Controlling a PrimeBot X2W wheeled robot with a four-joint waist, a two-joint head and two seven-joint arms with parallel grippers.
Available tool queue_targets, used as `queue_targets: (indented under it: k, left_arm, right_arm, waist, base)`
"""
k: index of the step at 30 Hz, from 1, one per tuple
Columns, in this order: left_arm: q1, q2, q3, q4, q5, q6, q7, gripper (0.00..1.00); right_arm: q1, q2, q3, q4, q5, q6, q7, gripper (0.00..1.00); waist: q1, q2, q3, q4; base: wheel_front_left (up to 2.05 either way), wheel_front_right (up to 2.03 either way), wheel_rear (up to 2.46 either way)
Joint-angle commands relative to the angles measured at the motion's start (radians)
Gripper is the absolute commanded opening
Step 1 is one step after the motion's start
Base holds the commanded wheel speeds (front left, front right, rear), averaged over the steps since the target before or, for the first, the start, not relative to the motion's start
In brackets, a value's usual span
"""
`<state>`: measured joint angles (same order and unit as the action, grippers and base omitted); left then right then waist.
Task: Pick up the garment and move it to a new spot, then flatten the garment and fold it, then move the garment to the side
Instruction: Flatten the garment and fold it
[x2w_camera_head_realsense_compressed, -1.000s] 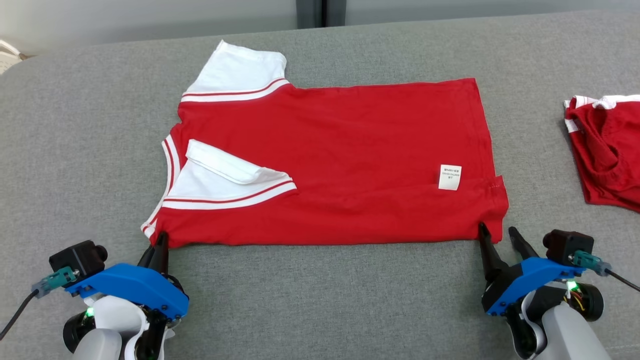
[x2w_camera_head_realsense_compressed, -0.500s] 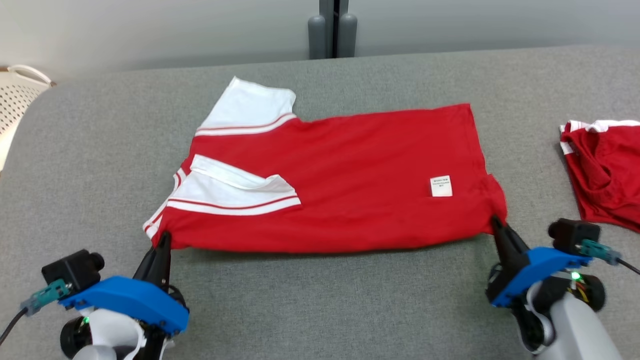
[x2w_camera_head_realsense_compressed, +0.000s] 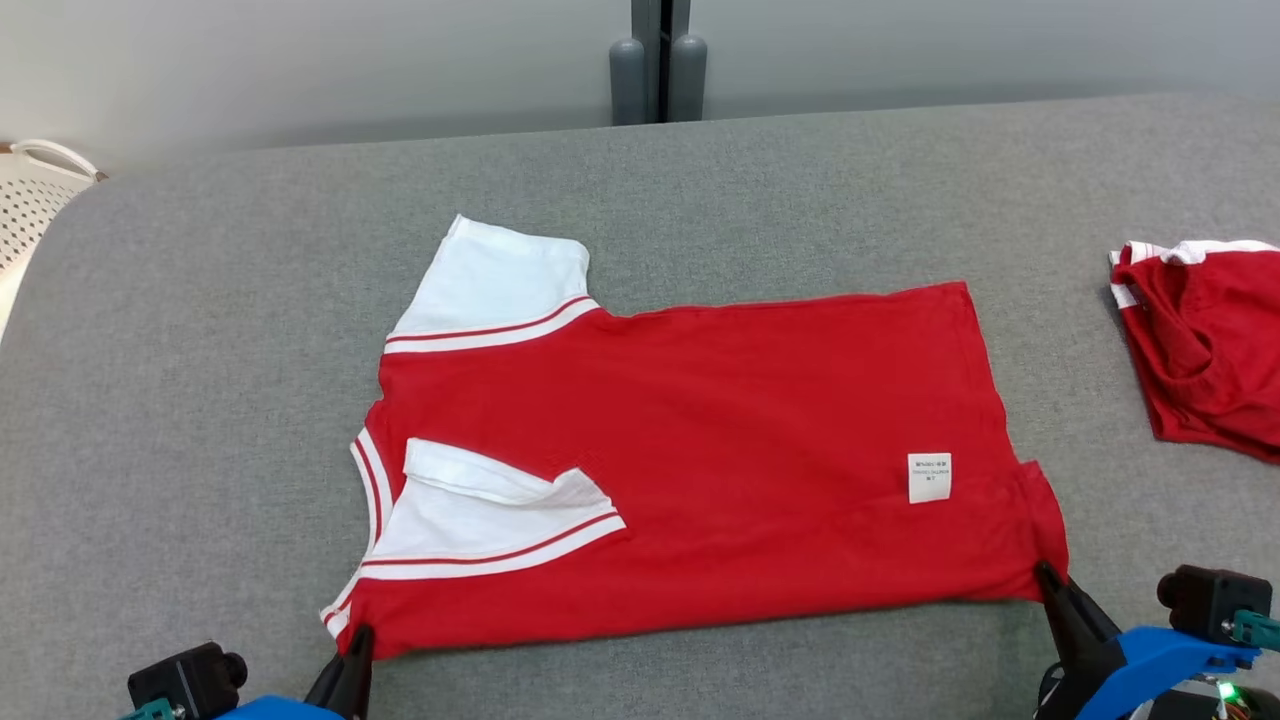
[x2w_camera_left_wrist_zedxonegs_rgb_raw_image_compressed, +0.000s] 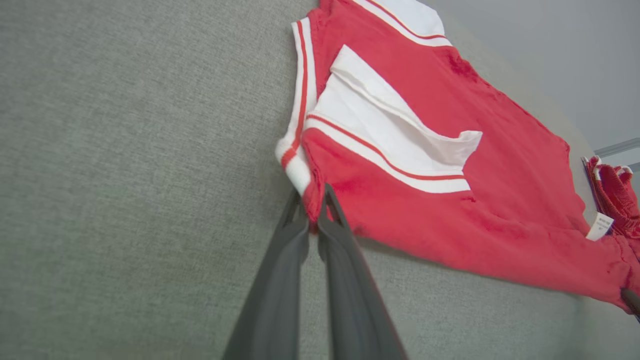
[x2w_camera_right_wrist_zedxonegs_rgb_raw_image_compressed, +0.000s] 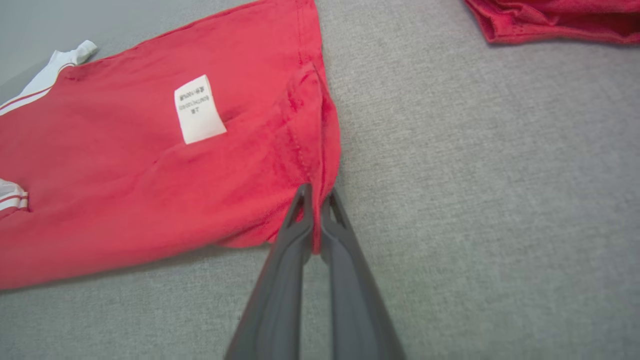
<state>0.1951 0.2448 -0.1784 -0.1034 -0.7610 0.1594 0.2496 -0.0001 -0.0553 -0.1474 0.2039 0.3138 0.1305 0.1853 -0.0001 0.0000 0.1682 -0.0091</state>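
Grey woven surface (x2w_camera_head_realsense_compressed: 200, 350), backed by a pale wall (x2w_camera_head_realsense_compressed: 300, 60) at top, is overlaid by the garment (x2w_camera_head_realsense_compressed: 700, 450), pinched by left gripper (x2w_camera_head_realsense_compressed: 360, 638) and right gripper (x2w_camera_head_realsense_compressed: 1044, 572).

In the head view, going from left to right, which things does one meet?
From the left: basket → left pincer → shirt → right pincer → second red garment.

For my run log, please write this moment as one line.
left jaws: shut on shirt, neck end | right jaws: shut on shirt, hem end
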Motion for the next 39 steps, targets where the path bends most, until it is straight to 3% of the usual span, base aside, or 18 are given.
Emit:
queue_targets:
  k: [1,2,3,4,5,13,19,29,39]
  left_arm:
    - [0.007,-0.001,0.001,-0.005,-0.002,0.008,0.0,0.0]
    - [0.007,-0.002,0.003,-0.003,-0.001,0.01,-0.003,0.0]
    - [0.006,-0.001,0.005,-0.001,-0.002,0.012,-0.003,0.44]
    - [0.005,0.0,0.005,0.0,-0.003,0.012,-0.002,1.0]
    - [0.002,0.001,0.008,0.001,-0.004,0.012,-0.005,1.0]
    - [-0.052,0.077,0.038,-0.031,0.035,0.008,0.005,1.0]
    - [-0.247,0.18,0.033,-0.032,0.099,-0.019,0.066,1.0]
    - [-0.737,0.324,-0.04,0.174,0.188,-0.122,0.267,1.0]
    - [-0.992,0.399,-0.078,0.367,0.251,-0.142,0.408,1.0]
  right_arm:
    - [0.024,0.002,-0.009,-0.026,0.007,0.0,0.008,0.0]
    - [0.028,0.002,-0.014,-0.033,0.003,0.0,0.007,0.06]
    - [0.031,0.003,-0.014,-0.041,-0.005,0.0,0.001,0.36]
    - [0.032,0.004,-0.015,-0.047,-0.003,0.0,-0.003,0.74]
    - [0.033,0.004,-0.017,-0.05,0.008,0.0,-0.007,1.0]
    - [0.046,0.004,-0.037,-0.088,-0.013,0.0,-0.019,1.0]
    - [-0.029,0.005,-0.033,-0.143,-0.048,0.0,-0.051,1.0]
    - [-0.216,0.004,0.113,-0.17,-0.077,0.0,-0.072,1.0]
    - [-0.374,0.004,0.219,-0.131,-0.075,0.0,-0.102,1.0]
  waist:
    - [0.0001,0.0,0.007,-0.003]
    - [0.0001,0.0,0.01,-0.004]
    - [0.0001,0.0,0.012,-0.007]
    - [0.0001,0.0,0.015,-0.009]
    - [0.0001,0.0,0.017,-0.012]
    - [0.0001,0.0,0.043,-0.041]
    - [0.0001,0.0,0.089,-0.08]
    - [0.0001,0.0,0.257,-0.188]
    - [0.0001,0.0,0.381,-0.295]
  base:
    - [0.0,0.0,0.0]
    - [0.0,0.0,0.0]
    - [0.0,0.0,0.0]
    - [0.0,0.0,0.0]
    - [0.0,0.0,0.0]
    - [0.0,0.0,0.0]
    - [0.0,0.0,0.0]
    - [0.0,0.0,0.0]
    - [0.0,0.0,0.0]
